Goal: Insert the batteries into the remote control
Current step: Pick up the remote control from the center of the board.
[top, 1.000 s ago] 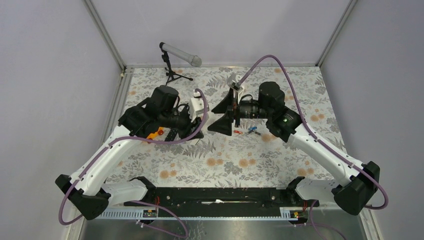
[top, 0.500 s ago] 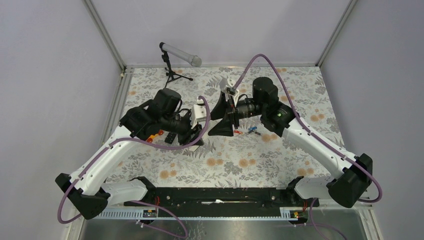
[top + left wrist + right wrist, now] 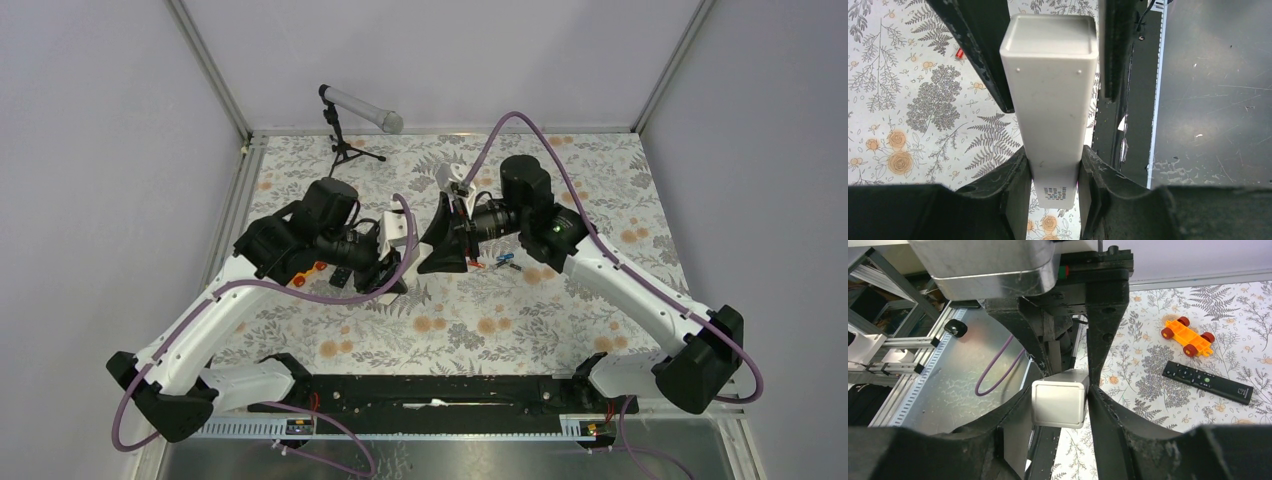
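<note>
The right fingers (image 3: 1113, 420) have swung in and closed onto one end of the white remote (image 3: 1058, 402); the left fingers (image 3: 1015, 182) still clamp the other. Its small printed label (image 3: 1054, 192) is unreadable.

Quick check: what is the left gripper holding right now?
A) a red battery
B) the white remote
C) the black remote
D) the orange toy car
B: the left wrist view shows the white remote clamped between the fingers of the left gripper, while the black remote lies free of both grippers.
</note>
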Controlling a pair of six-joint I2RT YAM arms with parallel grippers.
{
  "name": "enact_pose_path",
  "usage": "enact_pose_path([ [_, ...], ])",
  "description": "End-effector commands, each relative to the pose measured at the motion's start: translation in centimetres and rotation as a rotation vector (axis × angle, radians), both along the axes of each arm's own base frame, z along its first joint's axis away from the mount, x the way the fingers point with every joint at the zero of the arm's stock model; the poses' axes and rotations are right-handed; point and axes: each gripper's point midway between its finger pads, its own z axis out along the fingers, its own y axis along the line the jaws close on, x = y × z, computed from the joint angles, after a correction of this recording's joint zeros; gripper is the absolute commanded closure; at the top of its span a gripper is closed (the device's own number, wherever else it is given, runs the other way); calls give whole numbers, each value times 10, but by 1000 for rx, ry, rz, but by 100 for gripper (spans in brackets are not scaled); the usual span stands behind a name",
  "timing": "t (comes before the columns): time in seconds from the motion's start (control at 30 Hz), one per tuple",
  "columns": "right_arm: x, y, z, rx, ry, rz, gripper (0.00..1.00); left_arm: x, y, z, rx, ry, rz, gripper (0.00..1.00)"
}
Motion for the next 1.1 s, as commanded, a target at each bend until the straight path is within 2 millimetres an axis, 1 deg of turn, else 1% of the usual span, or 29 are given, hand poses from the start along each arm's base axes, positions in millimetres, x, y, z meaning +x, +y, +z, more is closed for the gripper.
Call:
enact_pose_path([
  [0.0,0,3,13,19,-46,20,54,-4,-6,23,-77,-57,-52,100],
  [0.03,1,4,14,20,-43,17,60,-4,-6,23,-77,-59,-50,100],
  [0.07,1,4,15,26,-46,14,66,-3,-6,23,-73,-62,-43,97],
  [0.1,2,5,20,46,-54,8,74,1,-6,24,-72,-75,-26,92],
  [0.13,3,5,22,59,-57,-7,84,6,-5,24,-68,-89,2,83],
  [0.17,4,4,25,77,-70,-25,91,12,-4,26,-70,-106,36,63],
  [0.2,3,2,27,92,-88,-41,95,18,-4,29,-78,-128,72,46],
  [0.27,5,-1,33,119,-131,-73,100,26,-3,35,-109,-159,133,26],
  [0.3,5,-3,36,129,-145,-92,100,29,-3,39,-136,-177,162,20],
  [0.33,6,-4,39,136,-155,-111,100,34,-4,43,-165,-187,204,16],
  [0.43,11,-8,53,163,-178,-181,100,49,0,56,-275,-185,375,9],
  [0.5,18,-11,61,188,-187,-251,100,66,9,69,-365,-171,554,2],
  [0.53,24,-14,65,204,-195,-299,100,73,15,74,-410,-150,645,1],
  [0.6,33,-21,74,247,-212,-397,100,85,25,83,-501,-57,808,1],
  [0.7,49,-33,78,276,-231,-534,100,89,37,87,-591,122,945,1],
  [0.77,56,-38,77,282,-236,-590,100,85,38,98,-695,243,946,1],
  [0.83,59,-41,81,313,-232,-624,100,81,39,111,-808,351,933,1],
  [0.9,60,-45,85,355,-224,-652,100,80,40,116,-877,435,943,1],
  [0.97,63,-50,92,404,-215,-690,100,81,41,113,-904,524,970,1],
  [1.07,65,-59,101,481,-200,-741,100,81,34,104,-970,727,982,1],
])
